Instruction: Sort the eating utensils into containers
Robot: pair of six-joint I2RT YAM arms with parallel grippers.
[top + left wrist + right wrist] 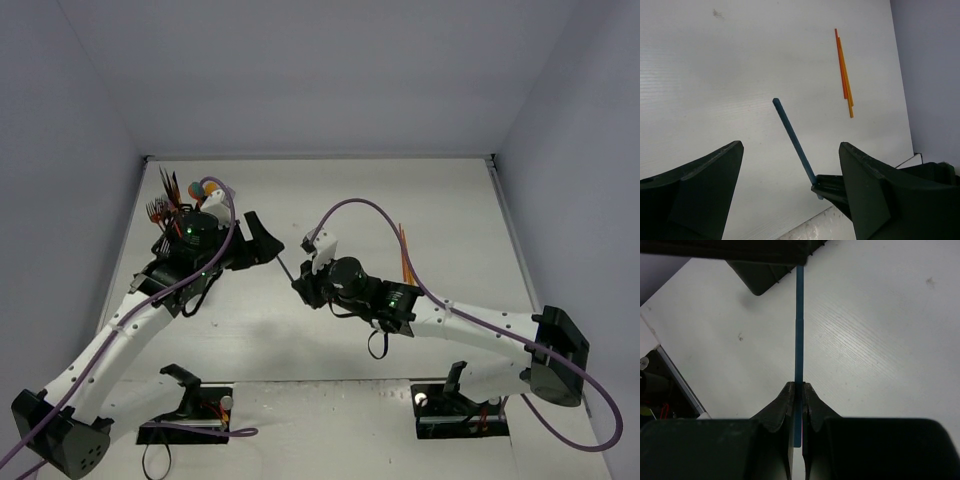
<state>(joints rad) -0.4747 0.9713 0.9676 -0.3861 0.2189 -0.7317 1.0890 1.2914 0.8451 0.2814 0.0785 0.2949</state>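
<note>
I see right gripper clamped on teal utensil, left gripper spread wide near its tip, three orange utensils on surface

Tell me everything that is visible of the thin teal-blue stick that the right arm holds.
The thin teal-blue stick is straight and slim, with a dull metallic look; no fork, blade or bowl shows. The right gripper is shut on one end, jaws pressing both sides. The free end reaches between the fingers of the open left gripper; contact there cannot be judged.

Robot lab, plain white enclosure
</note>
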